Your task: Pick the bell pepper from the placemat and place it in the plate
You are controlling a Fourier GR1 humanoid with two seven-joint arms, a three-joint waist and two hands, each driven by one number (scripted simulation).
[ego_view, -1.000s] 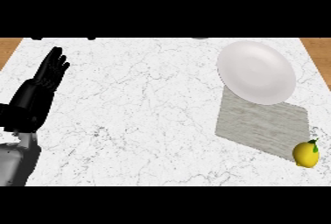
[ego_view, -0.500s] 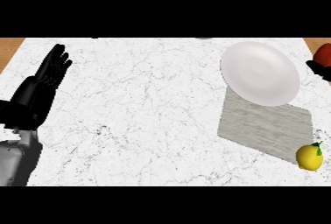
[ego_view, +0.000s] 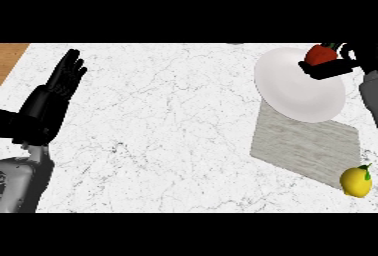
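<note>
At the upper right edge of the view, my right robot hand (ego_view: pixel 331 67) is over the rim of the plate (ego_view: pixel 295 95), fingers curled round the red bell pepper (ego_view: pixel 322 54). Half a second ago only a sliver of that hand and the pepper showed at the right edge, off the plate; a second ago neither was in view. Now both have come in over the plate's upper right part. The pepper is in the hand; I cannot tell whether it touches the plate.

The view has shifted a little between frames; the plate, placemat and lemon keep the same layout relative to each other.

Plate: white, round, upper right of the marble surface (ego_view: pixel 170 130). Nothing lies on the part of it I can see. Its lower edge overlaps the top of the grey placemat (ego_view: pixel 303 147).

Placemat: lies just below the plate, turned at an angle. Nothing lies on it. The yellow lemon (ego_view: pixel 356 181) sits at its lower right corner, mostly on the surface beside it.

My left robot hand (ego_view: pixel 59 87) is at the left edge, open, fingers straight and pointing up, holding nothing, same pose as in both earlier frames.
</note>
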